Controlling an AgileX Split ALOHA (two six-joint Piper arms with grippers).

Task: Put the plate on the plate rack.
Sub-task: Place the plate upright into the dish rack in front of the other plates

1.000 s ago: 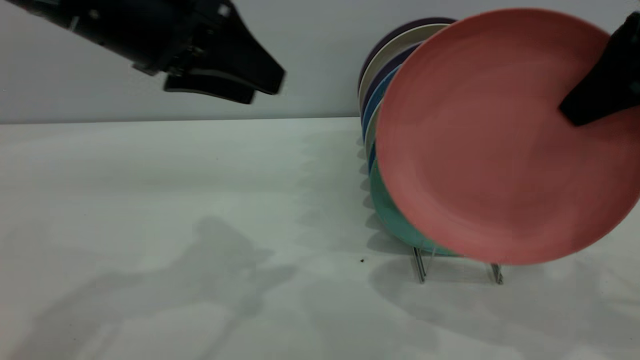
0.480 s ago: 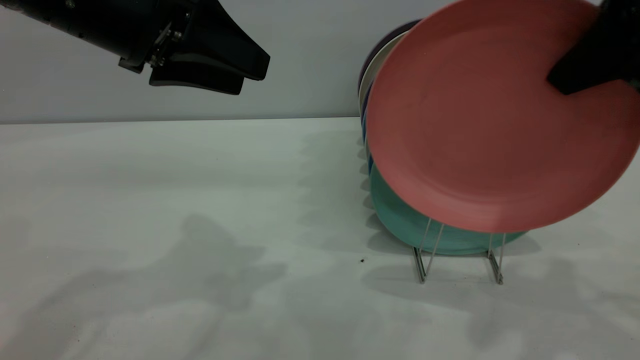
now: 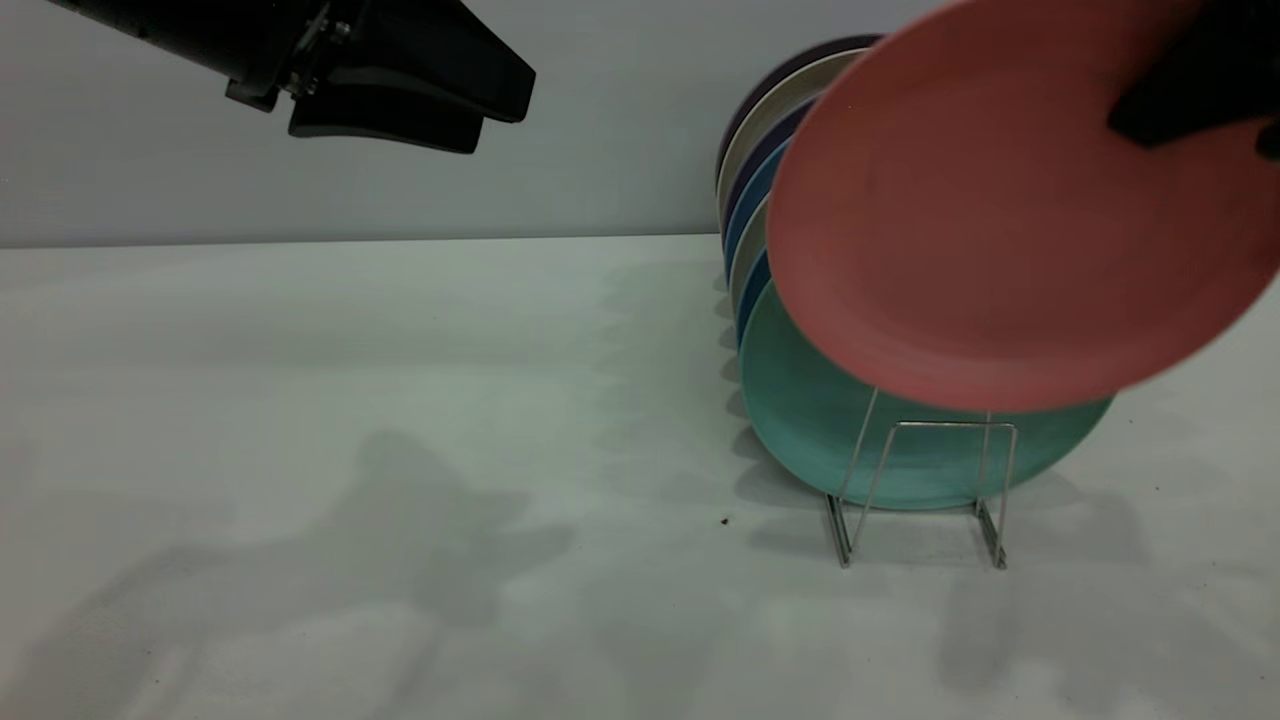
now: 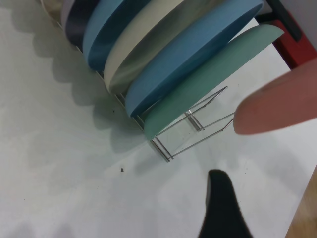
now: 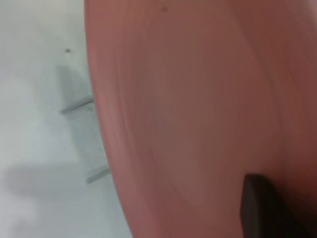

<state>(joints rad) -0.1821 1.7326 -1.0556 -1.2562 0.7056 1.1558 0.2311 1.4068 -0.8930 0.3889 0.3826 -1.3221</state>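
Note:
The salmon-pink plate (image 3: 1000, 220) hangs tilted in the air above the front end of the silver wire plate rack (image 3: 925, 480), clear of its loops. My right gripper (image 3: 1190, 95) is shut on the plate's upper right rim. In the right wrist view the plate (image 5: 198, 109) fills most of the picture, with one dark finger (image 5: 262, 208) on it and the rack's wires (image 5: 81, 106) beyond its edge. My left gripper (image 3: 505, 112) is open and empty, high at the upper left, far from the plate. The left wrist view shows the plate's edge (image 4: 277, 106) over the rack's front loop (image 4: 198, 126).
Several plates stand in the rack. A teal-green plate (image 3: 880, 450) is frontmost, with blue (image 4: 193, 54), cream (image 4: 143, 44) and dark plates behind it. The rack's front loop stands free ahead of the teal plate. The white table (image 3: 350, 450) spreads to the left.
The right gripper has lifted the pink plate up and a little right, uncovering the teal plate and the rack's front loop. The left gripper has moved up and left.

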